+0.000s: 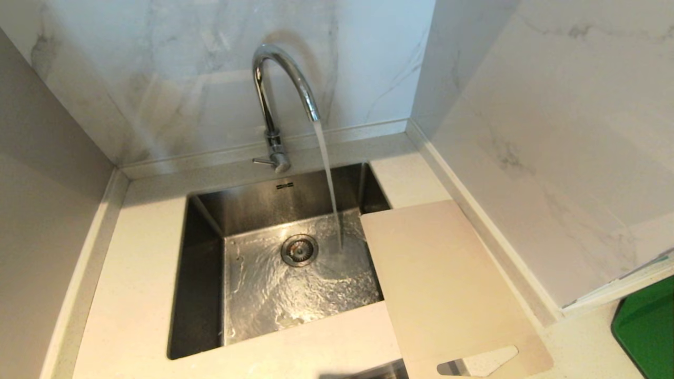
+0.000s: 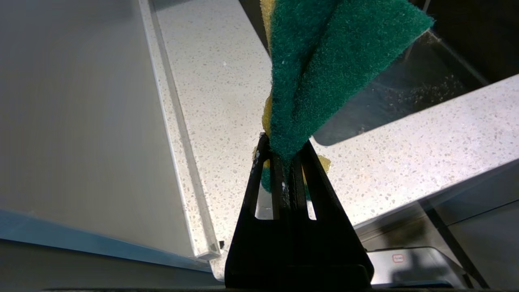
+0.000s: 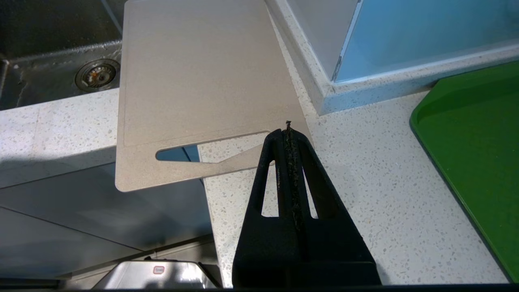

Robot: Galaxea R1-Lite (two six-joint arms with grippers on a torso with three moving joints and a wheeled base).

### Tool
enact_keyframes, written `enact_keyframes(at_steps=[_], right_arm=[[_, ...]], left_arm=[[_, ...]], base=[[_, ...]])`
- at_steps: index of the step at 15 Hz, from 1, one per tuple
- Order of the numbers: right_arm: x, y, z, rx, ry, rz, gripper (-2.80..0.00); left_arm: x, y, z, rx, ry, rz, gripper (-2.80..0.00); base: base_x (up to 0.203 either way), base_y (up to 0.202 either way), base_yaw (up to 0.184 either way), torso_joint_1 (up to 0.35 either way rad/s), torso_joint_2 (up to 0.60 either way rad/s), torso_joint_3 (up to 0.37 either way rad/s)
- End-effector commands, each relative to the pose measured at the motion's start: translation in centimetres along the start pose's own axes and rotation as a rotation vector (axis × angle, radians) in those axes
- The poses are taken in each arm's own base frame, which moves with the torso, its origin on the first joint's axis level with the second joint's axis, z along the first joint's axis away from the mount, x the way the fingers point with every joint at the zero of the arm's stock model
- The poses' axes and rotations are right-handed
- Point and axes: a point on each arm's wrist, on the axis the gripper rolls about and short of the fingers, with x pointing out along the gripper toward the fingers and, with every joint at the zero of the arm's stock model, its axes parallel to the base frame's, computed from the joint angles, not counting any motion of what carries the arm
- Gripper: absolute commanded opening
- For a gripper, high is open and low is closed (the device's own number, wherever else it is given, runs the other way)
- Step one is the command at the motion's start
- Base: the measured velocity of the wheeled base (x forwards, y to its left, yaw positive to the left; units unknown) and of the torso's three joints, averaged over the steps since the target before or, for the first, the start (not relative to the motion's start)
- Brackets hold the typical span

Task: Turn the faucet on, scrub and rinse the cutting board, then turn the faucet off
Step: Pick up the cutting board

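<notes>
The chrome gooseneck faucet [image 1: 279, 100] stands behind the steel sink [image 1: 205, 247], and water streams from its spout onto the sink floor near the drain [image 1: 299, 249]. The pale beige cutting board [image 1: 447, 289] lies flat on the counter to the right of the sink, one corner over the basin and its handle slot past the front edge; it also shows in the right wrist view [image 3: 194, 81]. My left gripper [image 2: 286, 148] is shut on a green-and-yellow sponge [image 2: 324, 61], held over the counter left of the sink. My right gripper [image 3: 288, 132] is shut and empty, just short of the board's handle end. Neither arm shows in the head view.
Marble-look walls close in behind and on the right [image 1: 553, 131]. A speckled white counter [image 1: 131, 295] surrounds the sink. A green tray [image 1: 647, 326] sits at the far right on the counter, also seen as a green tray [image 3: 474, 154] in the right wrist view.
</notes>
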Motion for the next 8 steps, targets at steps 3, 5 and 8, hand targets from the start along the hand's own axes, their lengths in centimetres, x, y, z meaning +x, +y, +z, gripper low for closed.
enact_keyframes(at_steps=[3,5,8], right_arm=[[-0.01,0.00,0.00,0.001,-0.002,0.001,-2.80],[-0.01,0.00,-0.01,0.000,-0.002,0.000,-2.80],[-0.01,0.00,-0.02,0.000,-0.001,0.001,-2.80]], left_arm=[[-0.01,0.02,-0.05,-0.044,-0.003,0.010,-2.80],[-0.01,0.02,-0.03,-0.046,-0.004,0.010,-2.80],[-0.01,0.03,-0.04,-0.086,-0.003,0.014,-2.80]], base=[[0.000,0.000,0.000,0.000,0.00,0.000],[0.000,0.000,0.000,0.000,0.00,0.000],[0.000,0.000,0.000,0.000,0.00,0.000]])
